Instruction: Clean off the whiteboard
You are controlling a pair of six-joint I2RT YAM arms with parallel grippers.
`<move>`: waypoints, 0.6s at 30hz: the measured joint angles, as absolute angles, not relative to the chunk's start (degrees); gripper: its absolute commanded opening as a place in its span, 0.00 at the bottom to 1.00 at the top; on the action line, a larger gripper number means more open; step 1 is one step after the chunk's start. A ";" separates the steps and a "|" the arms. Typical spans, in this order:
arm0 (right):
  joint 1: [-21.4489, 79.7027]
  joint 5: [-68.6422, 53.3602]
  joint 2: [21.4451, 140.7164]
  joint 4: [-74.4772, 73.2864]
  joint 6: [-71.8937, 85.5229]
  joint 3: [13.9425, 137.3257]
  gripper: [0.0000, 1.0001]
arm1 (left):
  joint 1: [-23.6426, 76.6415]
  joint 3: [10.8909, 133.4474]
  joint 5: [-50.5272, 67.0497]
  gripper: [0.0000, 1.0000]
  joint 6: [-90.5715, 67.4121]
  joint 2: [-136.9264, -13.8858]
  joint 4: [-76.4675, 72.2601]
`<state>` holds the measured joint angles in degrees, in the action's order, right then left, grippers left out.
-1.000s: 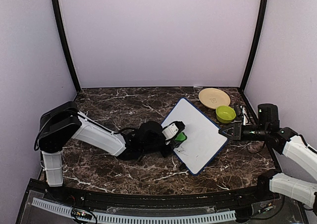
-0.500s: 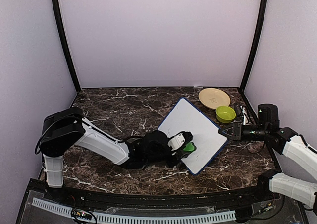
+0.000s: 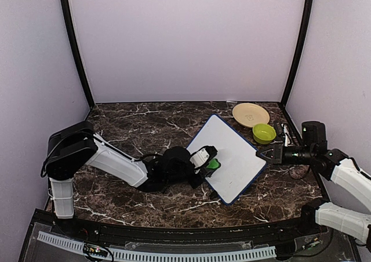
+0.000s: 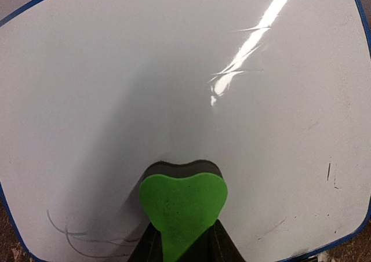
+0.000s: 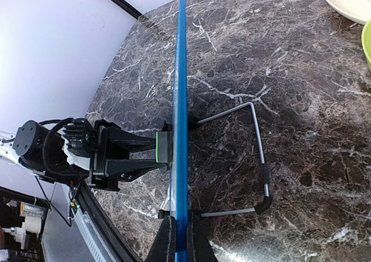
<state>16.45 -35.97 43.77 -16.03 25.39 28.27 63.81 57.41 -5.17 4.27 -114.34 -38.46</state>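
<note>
The whiteboard [image 3: 232, 152] stands tilted on its wire stand, blue-framed, at the table's middle right. My left gripper [image 3: 207, 162] is shut on the green eraser [image 3: 213, 164] and presses it against the board's near-left part. In the left wrist view the eraser [image 4: 182, 207] touches the whiteboard [image 4: 174, 88]; faint pen strokes [image 4: 75, 239] remain at lower left and small marks [image 4: 330, 172] at right. My right gripper [image 3: 265, 156] is shut on the board's right corner. In the right wrist view its jaws [image 5: 181, 242] clamp the whiteboard's blue edge [image 5: 181, 88], with the eraser [image 5: 164, 147] on the far side.
A tan plate [image 3: 250, 113] and a green bowl [image 3: 264, 133] sit at the back right, behind the board. The board's wire stand [image 5: 259, 152] rests on the marble behind it. Purple walls close in the sides and back.
My left gripper slid the eraser toward the board's near edge, then back up-left. The dark scribble near the board's near-left edge no longer shows from above. The right gripper has not moved.
</note>
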 measured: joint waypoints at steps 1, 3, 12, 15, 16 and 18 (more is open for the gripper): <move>16.45 -35.94 43.75 -16.05 25.36 28.27 0.00 | 64.36 57.82 -5.67 0.00 4.82 -114.48 -38.24; 16.45 -35.94 43.75 -16.05 25.36 28.27 0.00 | 65.56 58.67 -6.07 0.00 5.50 -114.83 -38.15; 16.45 -35.97 43.70 -16.01 25.32 28.27 0.00 | 69.76 59.44 -5.80 0.00 6.13 -116.20 -40.05; 16.45 -36.01 43.70 -15.99 25.34 28.27 0.00 | 68.88 58.72 -5.10 0.00 4.84 -116.20 -41.19; 16.45 -36.05 43.70 -15.99 25.34 28.27 0.00 | 68.42 58.15 -4.69 0.00 4.16 -116.20 -42.09; 16.45 -36.05 43.72 -15.99 25.34 28.27 0.00 | 67.37 56.80 -3.77 0.00 2.90 -116.14 -43.35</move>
<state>16.45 -36.05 43.72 -15.99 25.34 28.27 67.37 56.80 -3.77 2.90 -116.14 -43.35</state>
